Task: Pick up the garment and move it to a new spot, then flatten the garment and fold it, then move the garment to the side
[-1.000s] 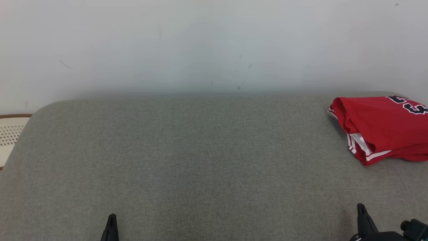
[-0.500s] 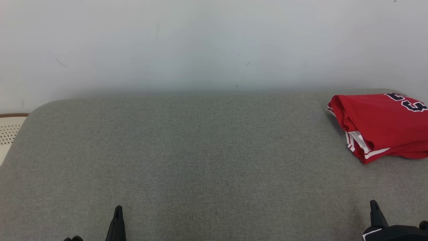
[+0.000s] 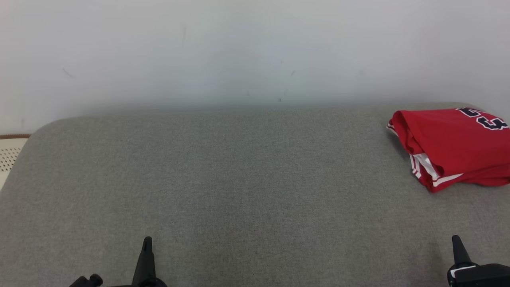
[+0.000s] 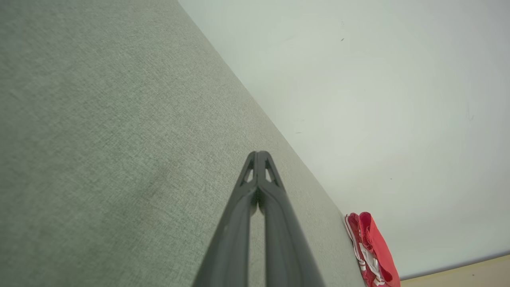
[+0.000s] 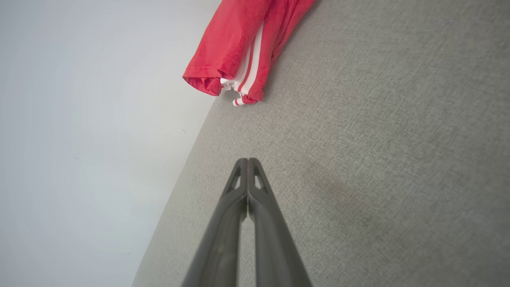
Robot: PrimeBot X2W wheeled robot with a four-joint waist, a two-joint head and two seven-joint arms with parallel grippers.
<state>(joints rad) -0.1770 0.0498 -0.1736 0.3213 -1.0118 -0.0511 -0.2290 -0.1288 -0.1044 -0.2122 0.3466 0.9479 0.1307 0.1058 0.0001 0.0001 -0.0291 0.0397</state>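
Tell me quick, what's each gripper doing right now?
Left gripper: closed, holding nothing.
Right gripper: closed, holding nothing; the red garment lies apart from it.

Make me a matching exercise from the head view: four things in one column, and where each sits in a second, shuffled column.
Things
1. red garment
2. left pincer
3. right pincer
4. cream perforated object

Places
A. bottom edge at the right, shut, pointing up
B. far left edge, beside the grey surface
C. far right, lying on the grey surface near the wall
D. bottom edge at the left, shut, pointing up

Pairs: 1-C, 2-D, 3-A, 4-B
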